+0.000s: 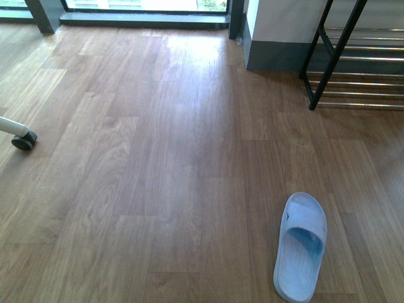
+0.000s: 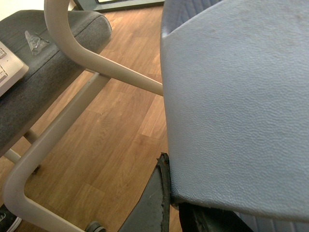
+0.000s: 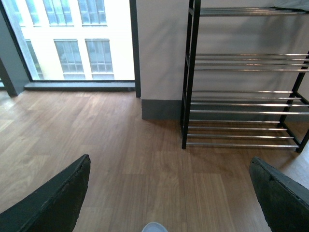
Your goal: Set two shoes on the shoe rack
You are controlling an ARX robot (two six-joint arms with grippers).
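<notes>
Front view: floor sandal at 5 o'clock, flat and sole-down on the wood floor, open toe toward 12 o'clock, wide strap across the far half, ridged footbed exposed in the near half. Well apart from the shoe rack, at 1 o'clock, with a black side frame and thin silver bars, just beside the white wall with its grey skirting. Chair caster on a white leg at 9 o'clock. Window sill along 12 o'clock.

Left wrist view: held sandal close to the lens and filling much of the frame, raised off the floor, pebbled pale blue surface toward the camera, darker ribbed part at one edge. Left gripper pinched on the held sandal, with one dark finger against its edge and the other mostly hidden beneath it. Beyond, cream tubular chair frame and grey seat cushion carrying a white keyboard corner and a crumpled clear wrapper.

Right wrist view: right gripper spread wide above the floor, dark fingertips far apart. Toe of the floor sandal barely visible between them at the frame edge. Shoe rack farther ahead, upright against the wall, near a large window.
</notes>
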